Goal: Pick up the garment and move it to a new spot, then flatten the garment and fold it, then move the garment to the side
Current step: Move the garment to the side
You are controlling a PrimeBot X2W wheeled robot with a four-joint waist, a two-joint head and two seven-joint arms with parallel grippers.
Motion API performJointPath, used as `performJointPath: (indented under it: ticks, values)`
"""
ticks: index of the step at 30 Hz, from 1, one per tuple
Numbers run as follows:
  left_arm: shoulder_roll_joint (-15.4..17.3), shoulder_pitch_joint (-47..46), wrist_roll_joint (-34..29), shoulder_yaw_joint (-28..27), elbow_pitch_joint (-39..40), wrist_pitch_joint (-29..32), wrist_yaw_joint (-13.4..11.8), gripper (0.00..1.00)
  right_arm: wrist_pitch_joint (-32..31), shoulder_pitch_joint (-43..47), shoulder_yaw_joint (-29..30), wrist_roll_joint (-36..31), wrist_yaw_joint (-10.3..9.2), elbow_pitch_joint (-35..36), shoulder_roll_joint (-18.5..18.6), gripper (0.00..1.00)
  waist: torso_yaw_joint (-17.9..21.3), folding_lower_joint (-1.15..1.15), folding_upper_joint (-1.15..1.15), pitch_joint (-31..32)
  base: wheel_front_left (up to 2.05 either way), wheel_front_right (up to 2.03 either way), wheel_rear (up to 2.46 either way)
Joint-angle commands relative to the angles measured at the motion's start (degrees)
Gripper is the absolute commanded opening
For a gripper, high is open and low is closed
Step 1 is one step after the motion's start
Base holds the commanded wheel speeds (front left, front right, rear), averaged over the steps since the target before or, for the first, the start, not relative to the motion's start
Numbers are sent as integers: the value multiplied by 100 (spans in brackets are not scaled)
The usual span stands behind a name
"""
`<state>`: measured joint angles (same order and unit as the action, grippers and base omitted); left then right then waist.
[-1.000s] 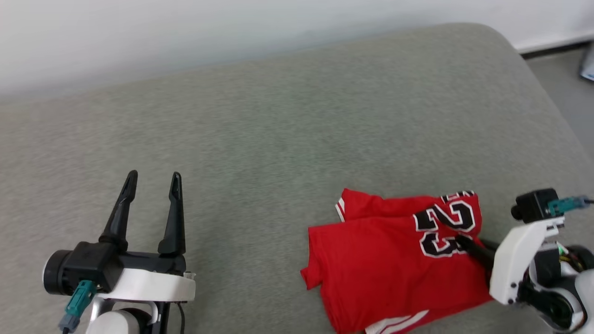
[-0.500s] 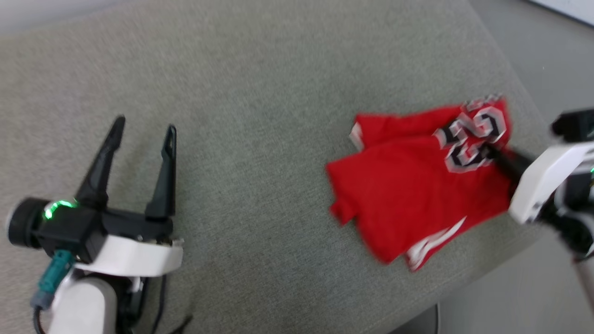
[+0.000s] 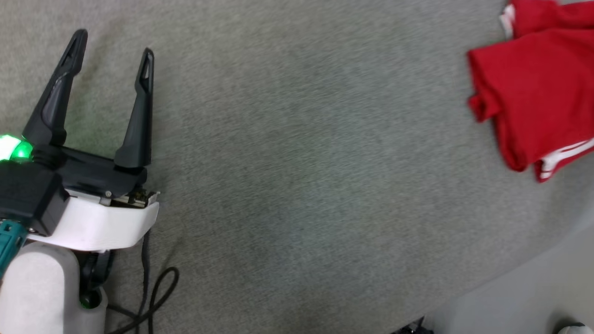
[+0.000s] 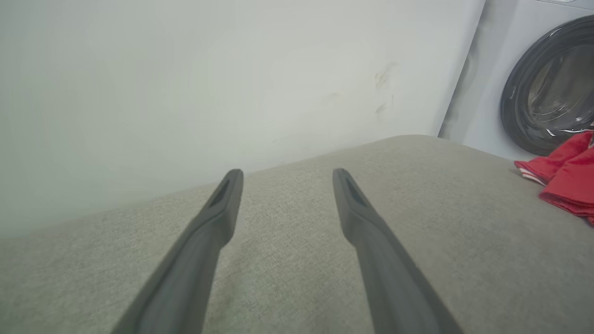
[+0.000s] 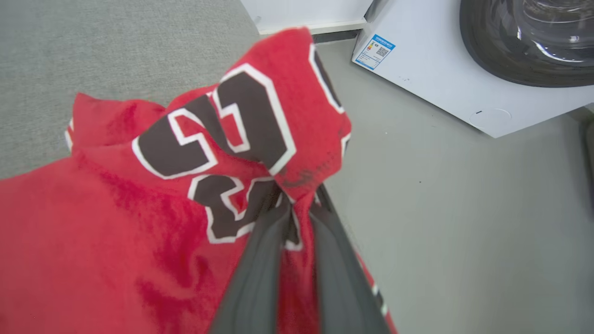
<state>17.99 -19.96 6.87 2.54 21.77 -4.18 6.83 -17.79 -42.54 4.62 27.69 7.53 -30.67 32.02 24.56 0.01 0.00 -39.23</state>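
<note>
"What was the place like?"

"A grey upholstered cushion (image 3: 297,195) ran along a pale wall (image 4: 185,69). A white washing machine (image 5: 441,69) stood on the grey floor (image 5: 455,222) past its right end."

"And the garment?"

"The red garment (image 3: 533,88) lay bunched at the cushion's right edge, with white stripe trim showing along its near side. It was well apart from the left gripper (image 3: 114,41)."

"How were the jaws?"

"The right gripper (image 5: 299,204) had its two fingers pinched together on a fold of the garment, just beside the black-and-white number print (image 5: 222,134). The cloth puckered up above the fingertips. The left gripper hovered over the cushion's left part, fingers spread wide above bare fabric. A dark cable (image 3: 158,287) looped below its wrist."
</note>
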Motion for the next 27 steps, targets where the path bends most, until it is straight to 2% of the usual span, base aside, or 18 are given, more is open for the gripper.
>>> performJointPath:
  ticks: [1, 4, 9, 10, 11, 12, 22, 27]
  values:
    - [28, -73, 18, 9, 26, 0, 8, 100, 49, -92, 17, -80, -9, -25, 23, 0, -137, -1, 0, -183, 0, 0, 0]
    - [59, -147, 69, 14, 76, 39, 14, 100, 192, -221, 198, -363, -9, -236, 8, 0, -187, -1, 0, -313, 0, 0, 0]
    - [78, -190, 111, 56, 36, 24, 15, 100, 486, -348, 426, -692, -9, -727, -256, 0, -279, -1, 0, -440, 0, 0, 0]
    - [81, -198, 121, 68, 18, 16, 16, 100, 561, -371, 485, -770, -9, -848, -282, 13, -304, -1, 0, -450, 0, 0, 0]
    - [82, -211, 128, 84, -3, 10, 17, 100, 636, -406, 561, -844, -9, -972, -310, 39, -333, -1, 0, -451, 0, 0, 0]
    - [86, -214, 124, 84, -23, 2, 13, 100, 684, -435, 644, -905, -9, -1102, -345, 100, -354, -1, 0, -446, 0, 0, 0]
    - [-67, 15, 232, 129, -368, -288, -100, 100, 2046, -510, 1464, -2222, -9, -1761, -311, 100, -540, -1, 0, 53, 0, 0, 0]
    - [-197, 262, 335, 59, -766, -543, -234, 100, 2816, -176, 1940, -2931, -9, -1692, -593, 100, -690, -1, 0, 622, 0, 0, 0]
